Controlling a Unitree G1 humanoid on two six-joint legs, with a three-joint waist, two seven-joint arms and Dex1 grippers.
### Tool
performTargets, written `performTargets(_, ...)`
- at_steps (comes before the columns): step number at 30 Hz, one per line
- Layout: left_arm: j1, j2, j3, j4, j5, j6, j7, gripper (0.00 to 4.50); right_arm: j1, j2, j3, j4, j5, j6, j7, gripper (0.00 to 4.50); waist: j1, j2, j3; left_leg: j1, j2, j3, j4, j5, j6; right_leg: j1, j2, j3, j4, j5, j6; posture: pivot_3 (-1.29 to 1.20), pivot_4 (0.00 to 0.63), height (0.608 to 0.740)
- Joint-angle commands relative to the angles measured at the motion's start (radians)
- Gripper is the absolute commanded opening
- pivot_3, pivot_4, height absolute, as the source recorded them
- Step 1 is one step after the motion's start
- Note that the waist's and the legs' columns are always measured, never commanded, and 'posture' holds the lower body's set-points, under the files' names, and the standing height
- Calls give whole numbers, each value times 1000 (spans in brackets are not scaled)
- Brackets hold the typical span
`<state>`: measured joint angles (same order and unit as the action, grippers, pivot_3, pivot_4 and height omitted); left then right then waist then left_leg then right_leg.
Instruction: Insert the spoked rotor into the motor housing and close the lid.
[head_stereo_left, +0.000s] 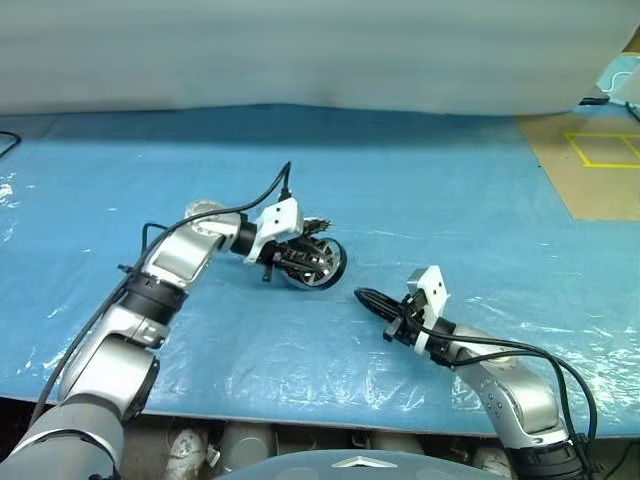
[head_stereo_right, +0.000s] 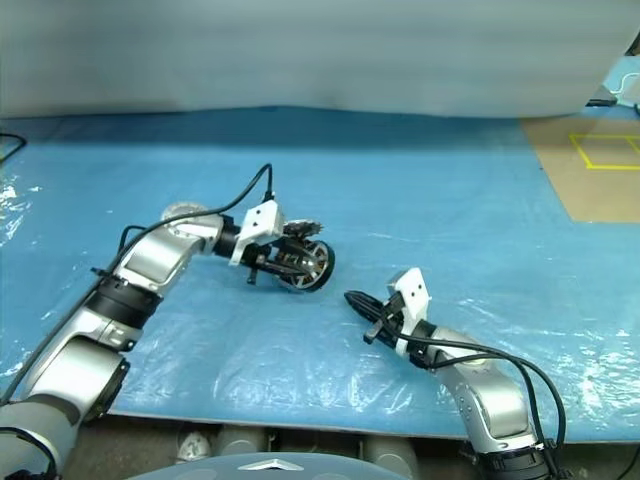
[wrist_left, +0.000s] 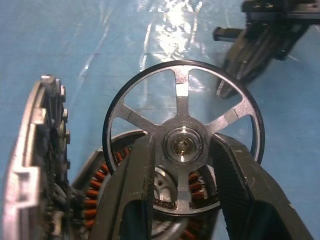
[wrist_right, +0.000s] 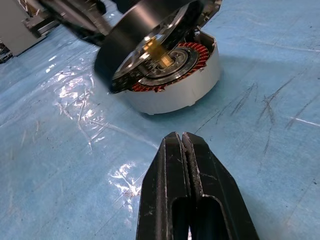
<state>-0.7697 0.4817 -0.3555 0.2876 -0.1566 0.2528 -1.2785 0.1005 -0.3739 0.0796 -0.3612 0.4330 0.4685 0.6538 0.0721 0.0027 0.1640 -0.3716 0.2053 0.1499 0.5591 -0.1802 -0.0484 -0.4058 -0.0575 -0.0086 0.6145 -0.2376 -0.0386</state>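
Roughly, left to right across the blue plastic sheet (head_stereo_left: 420, 190) that covers the table:

Left gripper (wrist_left: 182, 172): clamped on the spoked rotor, one black finger on each side of its hub; it sits left of centre, pointing right and somewhat down.

Spoked rotor (wrist_left: 181, 137): silver spokes, dark rim, held tilted on edge between the left fingers. In the right wrist view its hub side faces the open top of the motor housing and its lower rim overlaps the housing's edge; whether the two touch is hard to tell.

Motor housing (wrist_right: 192, 82): round grey cup with red-copper windings showing inside, resting on the sheet just beside and under the rotor, near the middle of the scene.

Lid (wrist_left: 35, 165): probably the ridged, toothed-edged silver disc seen edge-on close by the left gripper in the left wrist view; that view is too partial to say what it rests on.

Right gripper (wrist_right: 183, 147): black fingers pressed together, nothing between them. It hovers right of centre and nearer than the housing, pointing left and far toward it, apart from it.

Far right: brown floor with a yellow taped outline (head_stereo_left: 605, 150) beyond the sheet's edge.
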Motion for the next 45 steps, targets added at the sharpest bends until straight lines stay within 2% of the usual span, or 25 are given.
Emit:
performTargets(1, -42, 12, 13, 17, 22, -32, -13, 1342, 10, 4, -9, -53, 15, -11, -10, 0, 0, 0, 0, 0, 0, 0, 0, 0, 0, 0, 0, 0, 0, 0, 0, 0, 150, 740)
performTargets(11, -35, 73, 23, -23, 29, 4, -54, 1342, 0, 1, -4, -36, 14, -11, -16, 0, 3, 0, 0, 0, 0, 0, 0, 0, 0, 0, 0, -1, 0, 0, 0, 0, 150, 740)
performTargets(31, -14, 87, 3, -10, 95, -17, -59, 1342, 0, -15, -5, -33, 9, 6, -22, 0, 4, 0, 0, 0, 0, 0, -1, 0, 0, 0, 0, -1, -1, 0, 0, 0, 150, 740)
performTargets(33, -12, 87, 4, -14, 96, -14, -60, 2057, -12, -16, -5, -20, 6, 8, -21, 0, 4, 0, 0, 0, 0, 0, -1, 0, 0, 0, 0, -1, -1, 0, 0, 0, 150, 740)
performTargets(34, -11, 87, 4, -16, 96, -13, -60, 2262, -20, -18, -4, -11, 2, 8, -21, 0, 3, 0, 0, 0, 0, 0, -1, 0, 0, 0, 0, -1, -1, 0, 0, 0, 150, 740)
performTargets(40, -4, 83, 18, -40, 91, -7, -54, 4381, -29, -22, -3, 4, -2, 6, -16, 0, 5, 0, 0, -1, 0, 0, -1, 0, 0, 0, 0, -1, -1, 0, 0, 0, 150, 740)
performTargets(44, 5, 70, 50, -110, 18, 60, -72, 4452, -26, -25, -2, 2, -1, 8, -13, 0, 5, 0, 0, -1, 0, 0, -2, 0, 0, 0, 0, -1, -2, 0, 0, 0, 150, 740)
performTargets(45, 9, 69, 58, -134, -7, 83, -80, 4014, -27, -27, -3, 3, 0, 9, -12, 0, 5, 0, 0, -1, 0, 0, -2, 0, 0, 0, 0, -1, -2, 0, 0, 0, 150, 740)
